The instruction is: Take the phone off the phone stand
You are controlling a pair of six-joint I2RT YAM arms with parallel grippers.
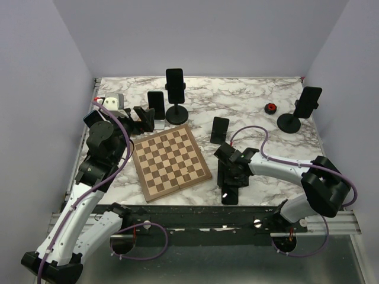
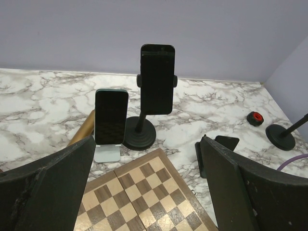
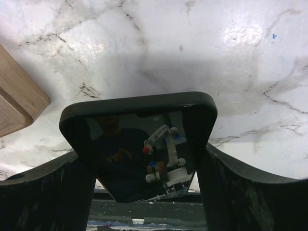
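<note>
Black phone (image 3: 137, 144) sits gripped in the right jaws over marble table (image 3: 144, 48).

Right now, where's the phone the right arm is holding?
Top view: the phone is between the right fingers at the near edge of the table, just right of the chessboard, clear of every stand.
</note>
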